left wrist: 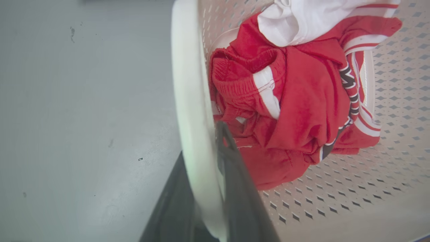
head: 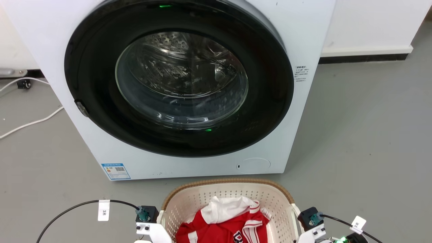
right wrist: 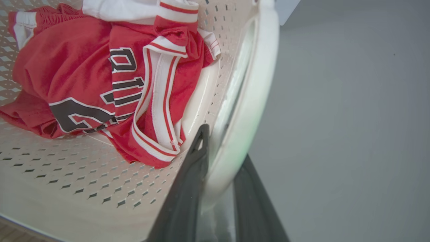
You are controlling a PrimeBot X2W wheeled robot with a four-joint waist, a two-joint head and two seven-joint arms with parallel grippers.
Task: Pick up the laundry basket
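The laundry basket [head: 230, 182] stands mouth upward, its handles [left wrist: 190, 87] at left and right: perforated cream plastic, brown woven rim. The left claw [left wrist: 201, 141] and the right claw [right wrist: 225, 141] each pinch one handle.

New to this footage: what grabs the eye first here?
A white washing machine with a big dark round door looms in the head view. Below it, the laundry basket holds red-and-white clothes, and the left gripper and right gripper each straddle one of its handles.
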